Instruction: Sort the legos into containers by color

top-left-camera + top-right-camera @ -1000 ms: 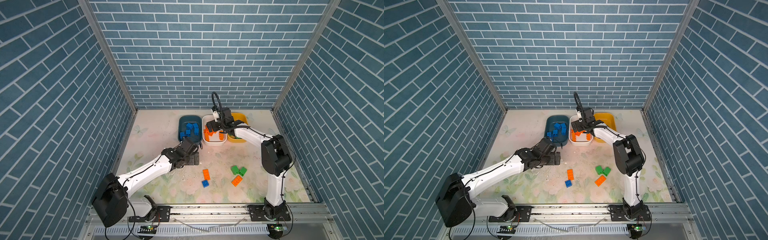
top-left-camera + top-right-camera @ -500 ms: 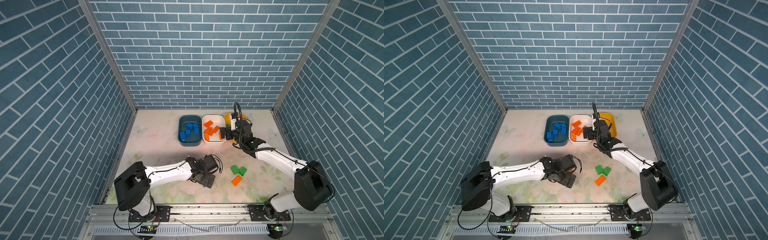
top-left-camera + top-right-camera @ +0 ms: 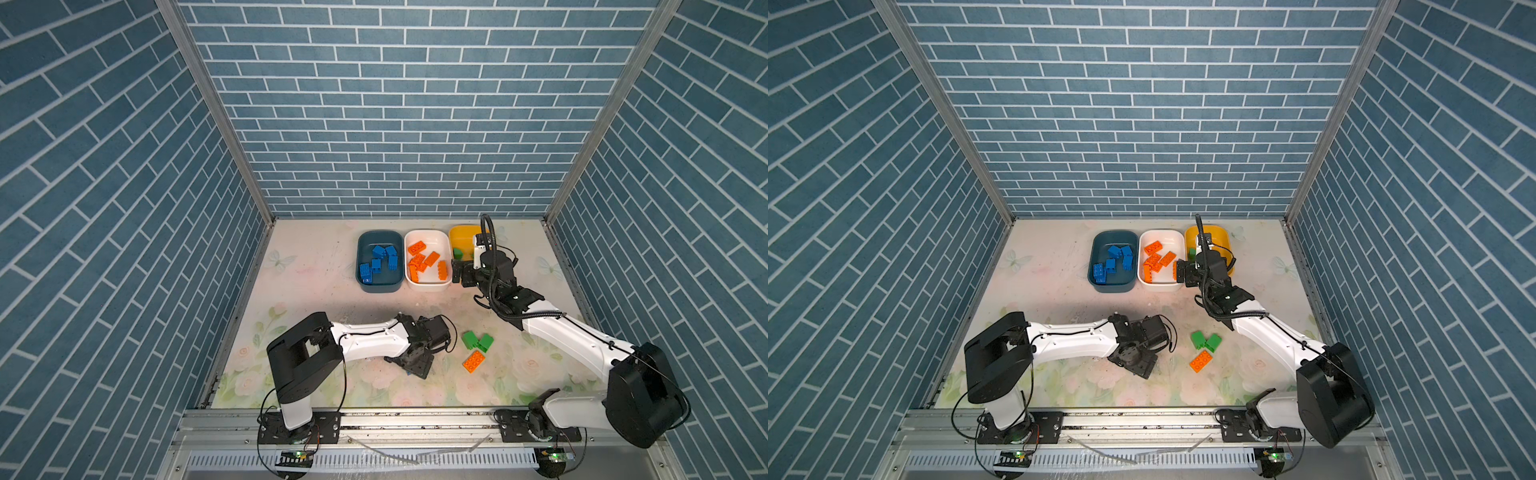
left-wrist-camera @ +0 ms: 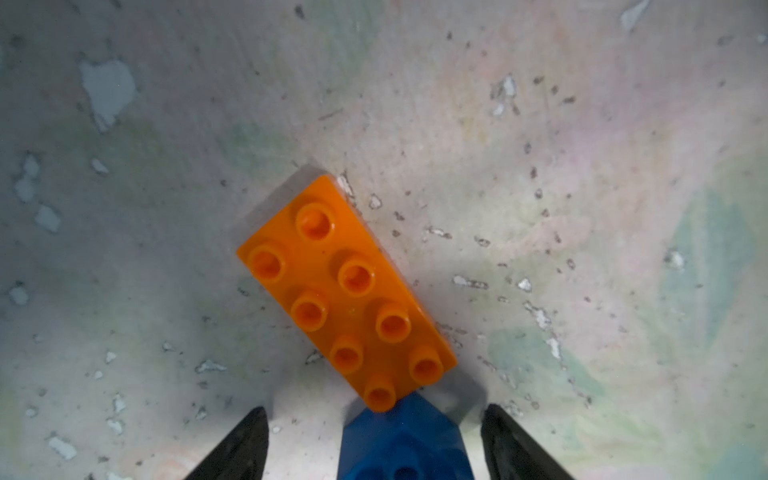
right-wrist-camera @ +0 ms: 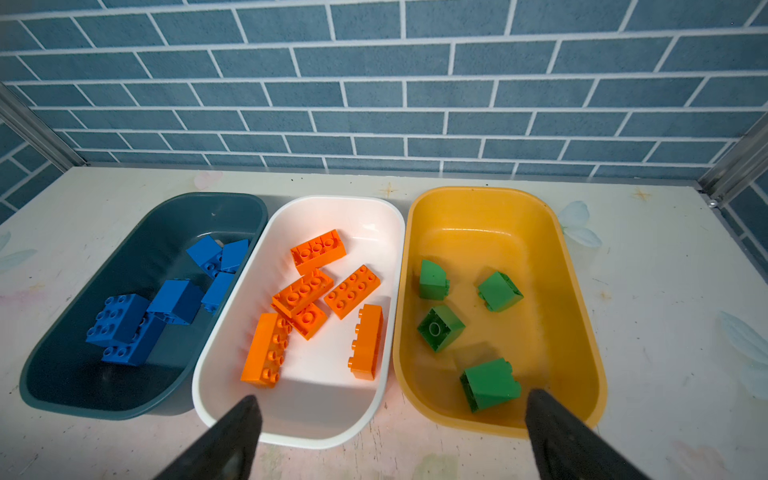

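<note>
Right wrist view: teal tub (image 5: 62,374) holds blue legos (image 5: 124,328), white tub (image 5: 332,432) six studded orange legos (image 5: 353,291), yellow tub (image 5: 582,332) four green legos (image 5: 490,384); all three glossy, rounded. Right gripper (image 5: 392,395) wide, empty. Left gripper (image 4: 375,411) part-spread astride blue lego (image 4: 403,444) on table (image 4: 540,166)

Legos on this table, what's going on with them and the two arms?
Two arms are sorting bricks by colour: blue in the teal tub, orange in the white tub, green in the yellow tub. The left gripper is down at the table, open jaws either side of a blue brick next to an orange brick. The right gripper hangs open and empty before the tubs. Two green bricks and another orange brick lie loose on the table.
</note>
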Robot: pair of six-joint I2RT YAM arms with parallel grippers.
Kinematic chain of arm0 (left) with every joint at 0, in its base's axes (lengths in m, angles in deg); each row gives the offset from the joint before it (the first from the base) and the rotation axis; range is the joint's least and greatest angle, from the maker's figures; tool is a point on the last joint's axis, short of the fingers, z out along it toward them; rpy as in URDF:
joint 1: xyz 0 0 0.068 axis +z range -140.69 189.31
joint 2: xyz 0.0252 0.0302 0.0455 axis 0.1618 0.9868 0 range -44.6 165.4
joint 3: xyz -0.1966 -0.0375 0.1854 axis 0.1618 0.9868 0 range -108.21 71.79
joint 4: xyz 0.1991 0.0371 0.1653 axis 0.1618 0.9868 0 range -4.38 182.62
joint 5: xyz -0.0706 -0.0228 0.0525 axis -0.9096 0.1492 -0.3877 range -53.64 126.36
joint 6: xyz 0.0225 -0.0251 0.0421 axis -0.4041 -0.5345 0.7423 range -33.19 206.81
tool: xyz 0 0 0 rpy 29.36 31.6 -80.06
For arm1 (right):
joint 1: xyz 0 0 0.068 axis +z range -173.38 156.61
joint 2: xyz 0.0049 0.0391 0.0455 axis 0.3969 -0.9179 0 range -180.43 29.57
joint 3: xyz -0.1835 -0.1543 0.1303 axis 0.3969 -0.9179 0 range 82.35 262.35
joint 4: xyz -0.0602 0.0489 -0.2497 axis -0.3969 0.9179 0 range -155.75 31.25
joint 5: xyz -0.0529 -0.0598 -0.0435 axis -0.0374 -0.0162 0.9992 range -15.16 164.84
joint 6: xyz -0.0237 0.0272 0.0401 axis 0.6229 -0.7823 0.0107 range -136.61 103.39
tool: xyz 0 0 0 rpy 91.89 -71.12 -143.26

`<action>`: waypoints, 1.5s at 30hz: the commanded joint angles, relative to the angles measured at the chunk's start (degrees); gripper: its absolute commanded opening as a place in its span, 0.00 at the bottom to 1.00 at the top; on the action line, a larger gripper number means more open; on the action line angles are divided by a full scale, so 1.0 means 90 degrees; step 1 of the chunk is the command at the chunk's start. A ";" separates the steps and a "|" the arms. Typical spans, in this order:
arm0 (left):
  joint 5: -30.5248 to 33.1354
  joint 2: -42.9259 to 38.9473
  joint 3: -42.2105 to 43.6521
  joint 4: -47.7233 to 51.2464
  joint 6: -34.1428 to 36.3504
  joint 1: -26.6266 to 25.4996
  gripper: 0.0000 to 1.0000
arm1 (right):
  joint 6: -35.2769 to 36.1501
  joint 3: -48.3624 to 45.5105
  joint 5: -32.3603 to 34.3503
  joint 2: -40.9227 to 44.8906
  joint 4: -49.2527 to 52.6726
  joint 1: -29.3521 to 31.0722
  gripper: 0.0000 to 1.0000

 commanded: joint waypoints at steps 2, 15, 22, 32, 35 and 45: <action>0.0001 0.0053 0.0102 0.0077 -0.0099 -0.0029 0.72 | -0.0261 -0.0183 0.0251 0.0161 0.0133 -0.0024 0.99; -0.0205 -0.0239 0.0594 -0.0234 -0.0333 0.0000 0.43 | -0.0269 -0.0070 0.0485 0.0181 0.0379 -0.0024 0.98; -0.0048 -0.0430 0.0705 -0.0270 -0.0395 0.0039 0.31 | -0.0299 -0.0055 0.0548 0.0183 0.0418 -0.0022 0.99; 0.0359 -0.1372 0.0661 -0.0211 0.0051 0.0845 0.28 | -0.0464 0.0036 0.0195 -0.0019 0.0777 -0.0043 0.99; 0.0257 -0.1416 0.0500 0.0016 0.0350 0.1154 0.34 | -0.0451 0.0037 0.0117 -0.0034 0.0904 -0.0047 0.99; -0.0982 -0.1535 0.1166 -0.0061 0.0459 0.0557 0.81 | -0.0423 -0.0017 0.0220 -0.0089 0.1088 -0.0043 0.99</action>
